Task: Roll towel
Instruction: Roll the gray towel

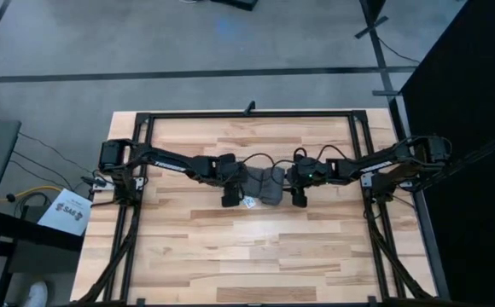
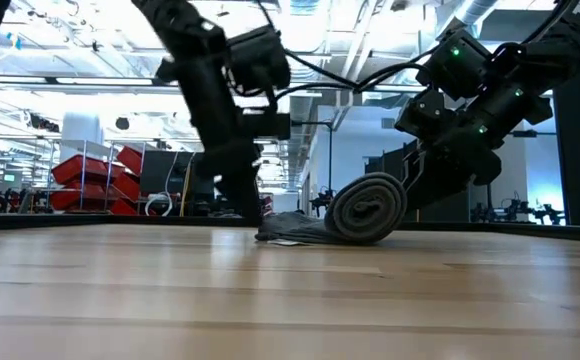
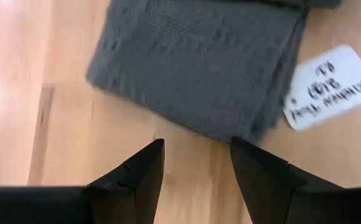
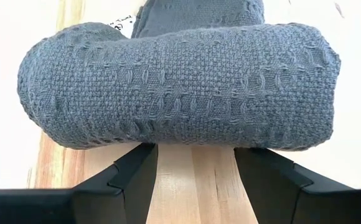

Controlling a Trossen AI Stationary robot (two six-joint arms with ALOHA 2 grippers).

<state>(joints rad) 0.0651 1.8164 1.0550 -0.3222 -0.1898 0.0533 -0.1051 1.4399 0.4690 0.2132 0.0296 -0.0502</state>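
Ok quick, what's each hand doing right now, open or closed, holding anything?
Left hand: open, empty, just short of the towel's flat end.
Right hand: open, holding nothing, fingers against the rolled part.

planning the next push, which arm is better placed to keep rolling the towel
Right, probably. The right end effector sits open directly behind the towel roll, while the left end effector is open at the flat unrolled end near the white tag.

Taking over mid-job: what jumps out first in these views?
The towel, already wound into a thick spiral with a flat tail left unrolled, lies mid-table between both arms. The right end effector sits open just behind the roll; the left end effector hovers open at the flat end, near the white tag.
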